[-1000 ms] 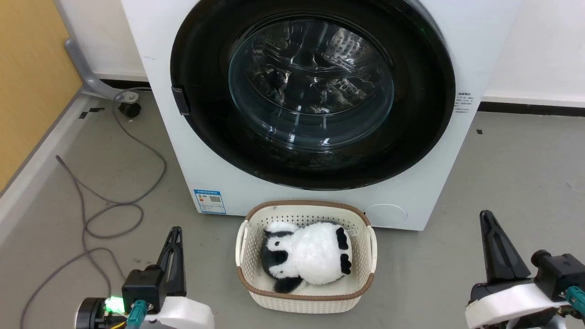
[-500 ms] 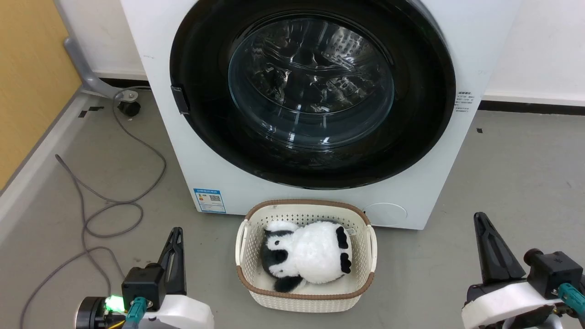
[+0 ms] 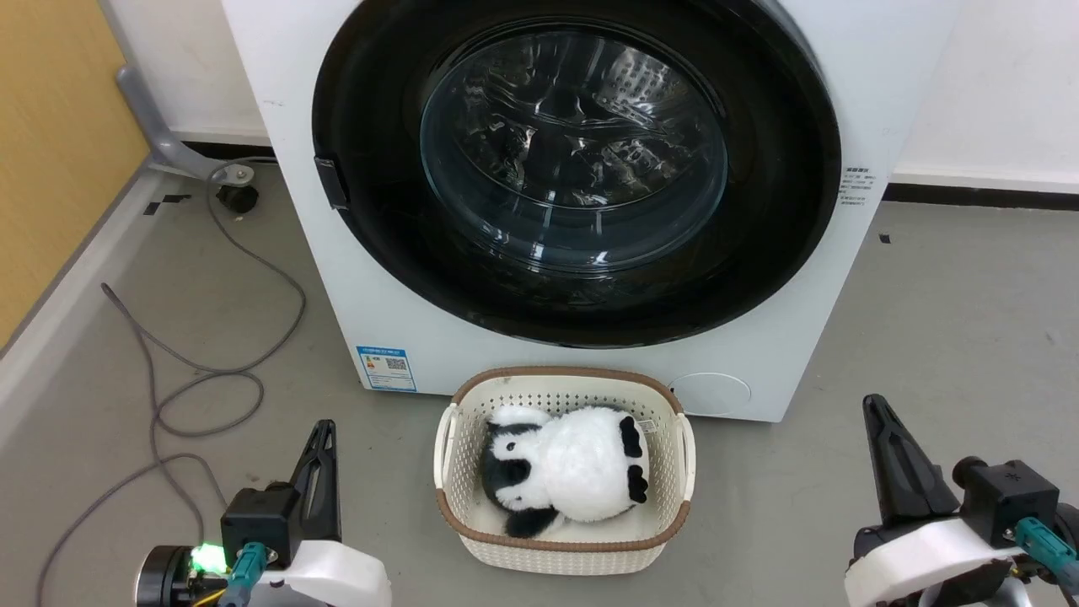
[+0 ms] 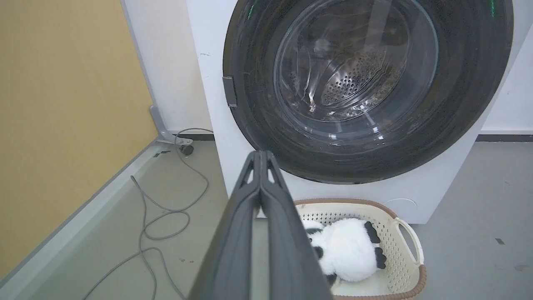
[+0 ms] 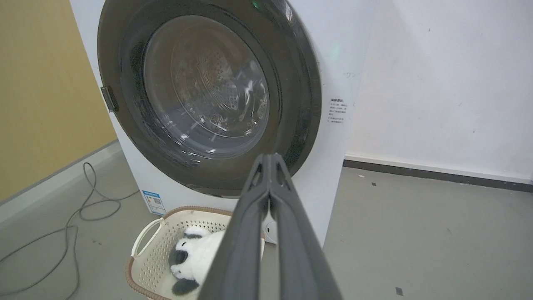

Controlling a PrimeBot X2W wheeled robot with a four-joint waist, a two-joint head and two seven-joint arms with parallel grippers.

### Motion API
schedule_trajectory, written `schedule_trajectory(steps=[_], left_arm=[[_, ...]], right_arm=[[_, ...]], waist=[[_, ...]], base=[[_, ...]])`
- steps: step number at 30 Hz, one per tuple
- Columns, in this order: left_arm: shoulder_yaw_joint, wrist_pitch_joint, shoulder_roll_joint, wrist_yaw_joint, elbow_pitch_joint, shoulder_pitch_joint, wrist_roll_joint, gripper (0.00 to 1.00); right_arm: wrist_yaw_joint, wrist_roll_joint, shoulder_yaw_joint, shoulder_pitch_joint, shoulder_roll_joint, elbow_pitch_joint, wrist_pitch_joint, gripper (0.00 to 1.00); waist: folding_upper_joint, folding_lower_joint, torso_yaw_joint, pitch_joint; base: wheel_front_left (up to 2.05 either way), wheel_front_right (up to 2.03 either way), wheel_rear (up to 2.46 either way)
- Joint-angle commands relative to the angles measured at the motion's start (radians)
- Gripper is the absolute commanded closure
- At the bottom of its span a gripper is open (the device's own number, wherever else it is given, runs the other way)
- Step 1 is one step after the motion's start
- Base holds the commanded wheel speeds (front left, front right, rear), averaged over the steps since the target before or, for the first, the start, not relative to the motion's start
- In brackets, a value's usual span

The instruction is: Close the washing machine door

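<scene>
left gripper (image 4: 261,155) fingers pressed together | washing machine door (image 4: 366,83) flat against white washing machine (image 4: 210,96) | toy panda (image 4: 349,250) in basket (image 4: 410,235) | grey cable (image 4: 175,212) on floor

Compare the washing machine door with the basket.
The washing machine door is glossy black around clear glass; the basket is cream with a brown rim. The door is far larger, round and upright; the basket sits open-topped on the floor, holding a toy panda. Both have curved rims.

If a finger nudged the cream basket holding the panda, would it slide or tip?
Probably slide: the basket is low, wide and flat on the smooth floor. Likely light, since it holds a plush panda. Its perforated walls may flex slightly.
</scene>
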Motion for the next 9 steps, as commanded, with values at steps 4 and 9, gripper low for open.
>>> schedule_trajectory(steps=[4,9], left_arm=[[0.007,0.015,-0.001,-0.012,-0.007,-0.013,0.007,1.00],[0.010,0.025,-0.002,-0.017,-0.010,-0.014,0.007,1.00]], right_arm=[[-0.001,-0.013,0.007,0.003,0.003,-0.006,0.016,1.00],[-0.001,-0.019,0.012,0.003,0.003,-0.007,0.027,1.00]], waist=[[0.0000,0.0000,0.000,0.001],[0.0000,0.0000,0.000,0.002]], base=[[0.00,0.00,0.00],[0.00,0.00,0.00]])
